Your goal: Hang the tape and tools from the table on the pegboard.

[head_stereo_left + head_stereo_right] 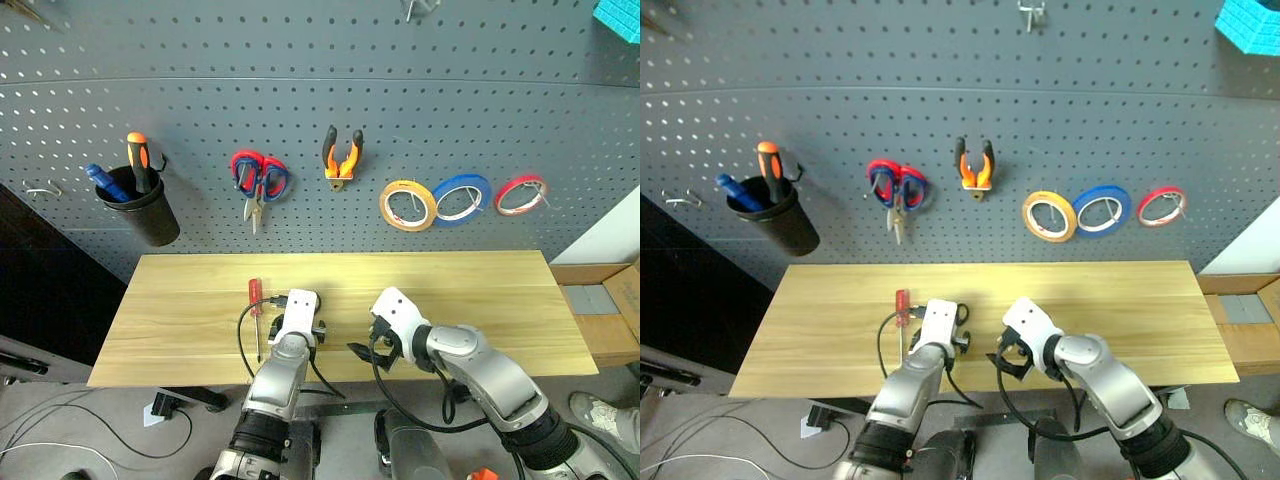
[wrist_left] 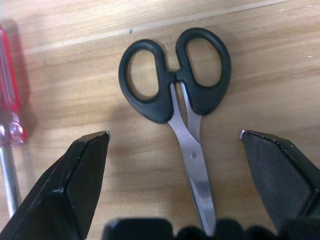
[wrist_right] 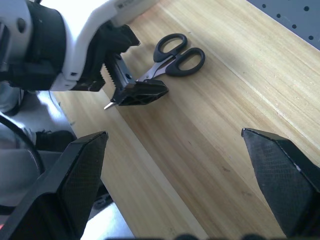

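A big grey pegboard fills the wall behind a light wooden table. On the board hang a black cup with an orange-and-black screwdriver and a blue tool in it, red-and-blue scissors, orange-and-black pliers, a yellow tape ring, a blue tape ring and a red tape ring. A small red screwdriver lies on the table. Just beside it is the left gripper. The right gripper is near it, over the table's front edge.
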